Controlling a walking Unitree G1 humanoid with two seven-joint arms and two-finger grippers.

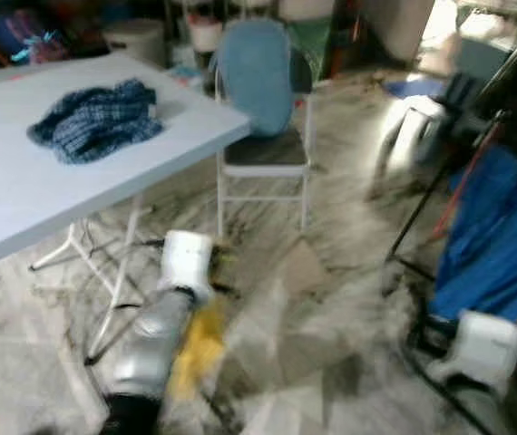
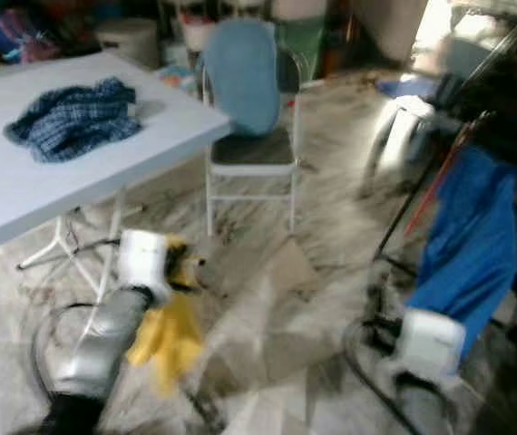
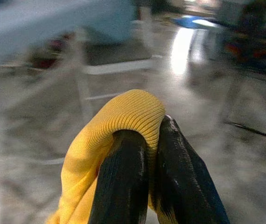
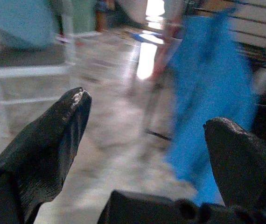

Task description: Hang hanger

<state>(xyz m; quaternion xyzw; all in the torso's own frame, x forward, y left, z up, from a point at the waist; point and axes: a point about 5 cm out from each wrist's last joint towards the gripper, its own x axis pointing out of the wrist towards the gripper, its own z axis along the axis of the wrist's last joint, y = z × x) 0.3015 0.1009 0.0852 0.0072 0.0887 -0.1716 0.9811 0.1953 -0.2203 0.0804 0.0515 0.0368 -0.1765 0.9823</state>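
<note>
Left fingers (image 3: 123,177) pinch the yellow cloth (image 3: 119,121) draped over them.

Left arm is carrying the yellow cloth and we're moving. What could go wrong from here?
1. The yellow cloth is pinched by a fold between the left gripper fingers, the rest hanging loose; it may slip or snag.
2. The black rack legs under the blue garment reach across the floor near the open right gripper; the arm may catch them.
3. The head views are blurred, so judging distance to the chair is unreliable.
</note>
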